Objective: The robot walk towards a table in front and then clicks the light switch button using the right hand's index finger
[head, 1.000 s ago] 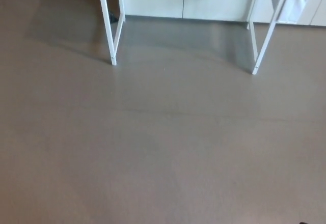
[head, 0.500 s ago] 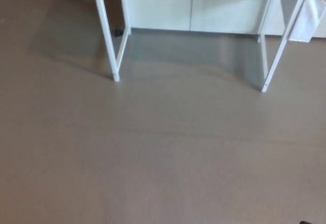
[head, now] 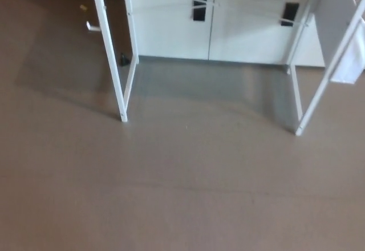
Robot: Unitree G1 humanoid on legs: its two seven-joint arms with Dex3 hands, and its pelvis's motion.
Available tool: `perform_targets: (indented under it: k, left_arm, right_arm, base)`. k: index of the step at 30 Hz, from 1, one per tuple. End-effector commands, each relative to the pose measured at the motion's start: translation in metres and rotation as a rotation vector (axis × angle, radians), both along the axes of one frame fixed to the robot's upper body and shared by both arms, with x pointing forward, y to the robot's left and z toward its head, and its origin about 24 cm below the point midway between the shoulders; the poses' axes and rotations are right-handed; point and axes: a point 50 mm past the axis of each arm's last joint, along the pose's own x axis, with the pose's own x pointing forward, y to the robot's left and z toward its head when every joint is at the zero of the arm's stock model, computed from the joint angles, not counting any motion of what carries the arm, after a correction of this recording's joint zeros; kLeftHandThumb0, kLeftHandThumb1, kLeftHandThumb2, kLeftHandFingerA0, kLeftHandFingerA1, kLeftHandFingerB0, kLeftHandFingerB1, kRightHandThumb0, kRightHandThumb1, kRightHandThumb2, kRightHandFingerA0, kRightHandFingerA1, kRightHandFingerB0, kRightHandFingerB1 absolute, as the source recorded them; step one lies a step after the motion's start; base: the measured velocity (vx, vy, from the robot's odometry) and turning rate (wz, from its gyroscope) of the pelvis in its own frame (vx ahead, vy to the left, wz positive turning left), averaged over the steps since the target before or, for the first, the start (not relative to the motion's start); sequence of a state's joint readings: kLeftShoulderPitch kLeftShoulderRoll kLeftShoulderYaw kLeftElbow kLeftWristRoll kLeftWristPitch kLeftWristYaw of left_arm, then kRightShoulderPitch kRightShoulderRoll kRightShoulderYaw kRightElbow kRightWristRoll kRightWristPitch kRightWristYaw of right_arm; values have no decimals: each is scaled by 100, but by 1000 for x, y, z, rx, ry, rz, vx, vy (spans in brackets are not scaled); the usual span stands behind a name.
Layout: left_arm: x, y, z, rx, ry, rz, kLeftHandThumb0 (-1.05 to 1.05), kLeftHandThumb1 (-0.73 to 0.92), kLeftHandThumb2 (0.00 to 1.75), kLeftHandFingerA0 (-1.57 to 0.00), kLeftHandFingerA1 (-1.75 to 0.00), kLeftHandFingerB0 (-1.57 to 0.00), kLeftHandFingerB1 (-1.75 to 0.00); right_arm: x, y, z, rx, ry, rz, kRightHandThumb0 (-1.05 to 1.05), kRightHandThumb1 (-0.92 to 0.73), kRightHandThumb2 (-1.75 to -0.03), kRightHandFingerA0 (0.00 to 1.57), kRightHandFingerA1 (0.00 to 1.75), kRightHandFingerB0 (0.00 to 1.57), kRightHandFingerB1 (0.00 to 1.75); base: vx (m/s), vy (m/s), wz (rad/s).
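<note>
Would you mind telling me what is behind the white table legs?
Behind the legs stand white cabinets with two black handles. Bare floor lies between. The tabletop is out of frame.

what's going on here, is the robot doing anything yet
Nothing is being handled. The head view looks down at bare brown floor, with the white table legs ahead and white cabinet doors behind them. Neither robot hand is in view, and no tabletop or light switch shows, so the press has not begun; the robot stands short of the table.
</note>
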State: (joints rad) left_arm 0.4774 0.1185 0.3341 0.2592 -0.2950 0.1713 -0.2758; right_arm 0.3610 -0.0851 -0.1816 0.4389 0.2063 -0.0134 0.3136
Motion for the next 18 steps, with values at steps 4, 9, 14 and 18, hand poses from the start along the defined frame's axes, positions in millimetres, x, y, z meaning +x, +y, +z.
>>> perform_targets:
  k: [4,9,14,18]
  left_arm:
    - [1,0,2,14,-6,-4,-26,61,103,-32,-59,-5,-47]
    - [1,1,1,12,1,-15,-32,81,64,-37,-43,-14,-31]
    - [2,1,3,17,0,-29,-34,84,65,-38,-44,-14,-31]
    - [1,2,3,14,-5,-29,-32,85,65,-39,-44,-14,-31]
  right_arm:
    - [1,-5,2,-14,-10,12,-19,-43,-91,32,62,18,54]
    - [2,-4,2,-23,-12,22,-20,-43,-91,33,62,18,54]
    - [3,-4,2,-19,-15,16,-17,-44,-92,34,63,20,55]
    - [2,-3,2,-25,-9,15,-17,-44,-91,33,62,20,54]
  base:
    - [464,-126,47]
    - [301,-30,-1]
    - [327,120,-22]
    - [492,266,-25]
